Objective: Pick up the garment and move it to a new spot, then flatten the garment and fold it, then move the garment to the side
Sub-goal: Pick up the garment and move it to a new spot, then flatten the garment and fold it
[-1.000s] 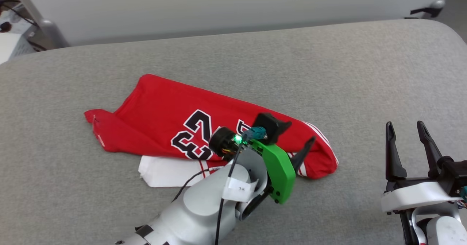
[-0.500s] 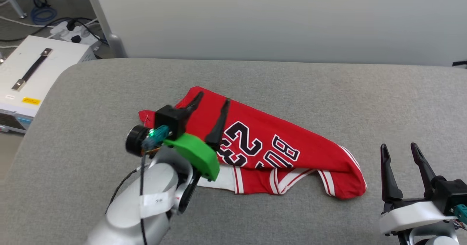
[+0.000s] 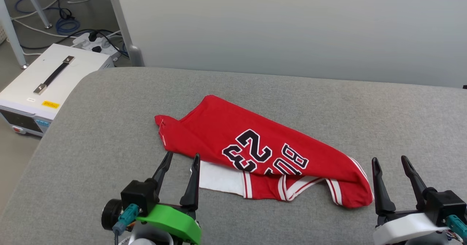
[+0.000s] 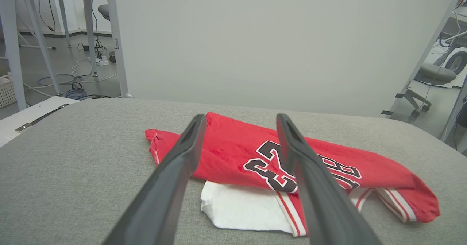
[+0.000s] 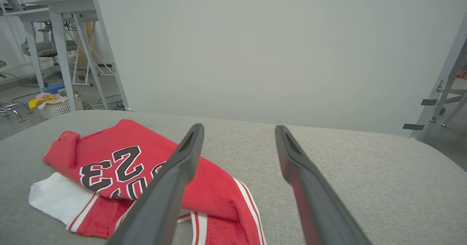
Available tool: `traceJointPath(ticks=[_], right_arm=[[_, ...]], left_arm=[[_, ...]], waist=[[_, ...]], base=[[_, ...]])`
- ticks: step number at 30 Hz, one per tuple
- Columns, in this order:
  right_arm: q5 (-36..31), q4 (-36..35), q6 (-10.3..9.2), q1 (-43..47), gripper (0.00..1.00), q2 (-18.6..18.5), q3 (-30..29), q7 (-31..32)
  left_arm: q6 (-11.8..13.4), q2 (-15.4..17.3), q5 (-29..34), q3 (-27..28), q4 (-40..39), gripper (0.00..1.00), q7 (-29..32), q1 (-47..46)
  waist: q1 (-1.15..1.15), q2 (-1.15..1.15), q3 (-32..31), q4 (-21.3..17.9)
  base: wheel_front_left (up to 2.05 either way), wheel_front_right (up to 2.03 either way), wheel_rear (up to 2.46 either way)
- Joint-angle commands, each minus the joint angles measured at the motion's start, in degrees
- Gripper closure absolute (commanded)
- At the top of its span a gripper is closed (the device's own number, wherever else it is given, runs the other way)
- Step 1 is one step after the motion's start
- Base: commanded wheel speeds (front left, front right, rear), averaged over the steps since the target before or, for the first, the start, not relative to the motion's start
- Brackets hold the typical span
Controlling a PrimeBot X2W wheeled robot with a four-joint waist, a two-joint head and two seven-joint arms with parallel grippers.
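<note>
Garment (image 3: pixel 219 128), one, lies crumpled by left hand (image 3: pixel 184 154) and right hand (image 3: pixel 389 159), both parted, empty.

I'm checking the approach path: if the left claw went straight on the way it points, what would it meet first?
Probably the upright white panel behind the table: the garment's red folded edge lies just ahead of the open left claw, but the claw points level, above the cloth.

Live now: the garment (image 3: pixel 219 135) is doubled over, its lettering (image 3: pixel 266 155) running under the fold beyond the digits, the word cut short. The white sleeve (image 3: pixel 219 179) tucks beneath the red. Left of the garment, the white box (image 3: pixel 84 66) is cropped by the edge, its yellow label (image 3: pixel 50 104) too small to read.
</note>
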Motion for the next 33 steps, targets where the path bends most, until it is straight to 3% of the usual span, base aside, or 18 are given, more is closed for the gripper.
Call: traceJointPath(ticks=[1, 16, 20, 26, 33], right_arm=[[0.44, -0.02, -0.04, 0.72, 0.00, -0.02, 0.21, -0.52], [1.58, 0.80, -0.04, -0.09, 0.00, 0.17, 0.25, -0.52], [2.64, 2.28, -0.04, -1.73, 0.00, -1.34, 1.57, 1.01], [6.20, 1.33, -0.04, -9.60, 0.00, -9.03, 8.09, 16.27], [18.18, 0.70, -0.04, -24.18, 0.00, -21.30, 19.98, 43.07]], left_arm=[[-0.80, -0.96, 1.49, 0.85, -0.23, 0.00, -0.32, 1.32], [-7.28, -7.35, 9.21, 8.27, 1.46, 0.00, -0.32, 2.59], [-8.49, -8.54, 10.47, 9.01, 1.96, 0.00, -0.32, 1.91], [-9.81, -9.97, 11.84, 9.97, 1.55, 0.00, -0.32, -0.08], [-10.83, -11.03, 12.44, 9.76, 1.25, 0.00, -0.32, -2.96]], waist=[[0.00, 0.00, 0.02, -0.02], [0.00, 0.00, 1.83, 0.59], [0.00, 0.00, 3.46, 1.97], [0.00, 0.00, 8.24, 5.34], [0.00, 0.00, 14.39, 10.60]], base=[[0.00, 0.00, 0.00], [0.00, 0.00, 0.00], [0.00, 0.00, 0.00], [0.00, 0.00, 0.00], [0.00, 0.00, 0.00]])
